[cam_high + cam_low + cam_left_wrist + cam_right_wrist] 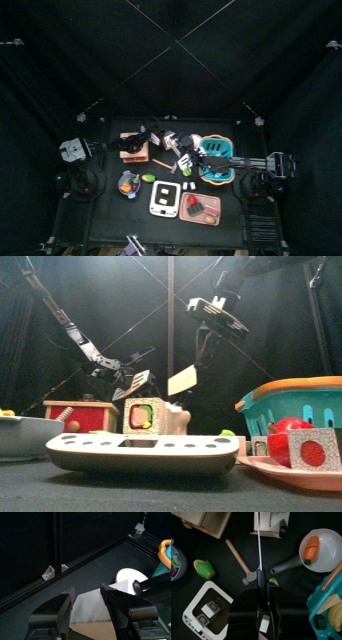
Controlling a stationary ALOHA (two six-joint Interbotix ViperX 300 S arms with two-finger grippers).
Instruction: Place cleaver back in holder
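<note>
My right gripper (205,323) hangs high above the table's middle, shut on the cleaver's handle. The cleaver's (183,379) pale blade hangs down below it. In the right wrist view the cleaver (259,547) shows edge-on as a thin line running from my right gripper (259,587) toward the holder (271,523), a grey-white block with a dark slot. The blade's tip stands above the table, short of the holder. My left gripper (131,379) hovers open to the left of the blade. In its wrist view the left gripper (85,593) has the pale blade showing between its jaws, not gripped.
A frying pan (314,544) with a carrot lies beside the holder, and a hammer with a wooden handle (238,554) lies on the table. At the front stand a white tray (140,451) and a pink tray (301,474), with a blue basket behind at the right, and a red wooden box (80,414) stands behind the white tray.
</note>
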